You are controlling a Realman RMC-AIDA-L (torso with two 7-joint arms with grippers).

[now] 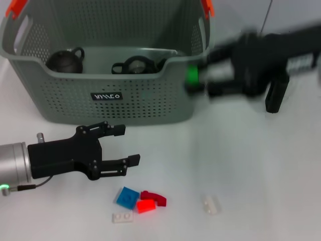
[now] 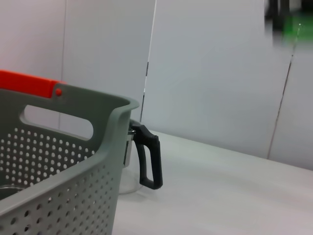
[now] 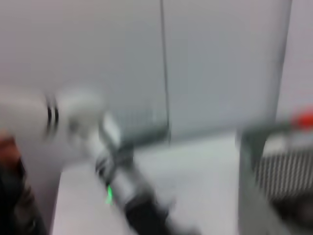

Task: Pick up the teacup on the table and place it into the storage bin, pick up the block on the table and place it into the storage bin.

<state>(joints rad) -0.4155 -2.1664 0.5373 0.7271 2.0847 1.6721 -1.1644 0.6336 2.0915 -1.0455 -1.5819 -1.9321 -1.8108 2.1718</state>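
Note:
The grey-green storage bin point(image 1: 115, 103) stands at the back of the white table. Two dark round handled vessels point(image 1: 64, 60) point(image 1: 133, 66) lie inside it. My left gripper point(image 1: 130, 145) hovers open in front of the bin, empty, just above a cluster of blocks: blue point(image 1: 127, 197), red point(image 1: 150, 202) and white point(image 1: 122, 217). Another white block point(image 1: 211, 204) lies to the right. My right gripper point(image 1: 200, 80) is motion-blurred by the bin's right corner, with a green smear point(image 1: 192, 75) at its tip. In the left wrist view, a clear cup with a black handle point(image 2: 149, 157) stands just beyond the bin's wall point(image 2: 63, 161).
Orange-red clips point(image 1: 16, 7) point(image 1: 207, 7) sit on the bin's handles. The right wrist view is smeared and shows the left arm point(image 3: 117, 186) and the bin's edge point(image 3: 252, 161). Grey wall panels rise behind the table.

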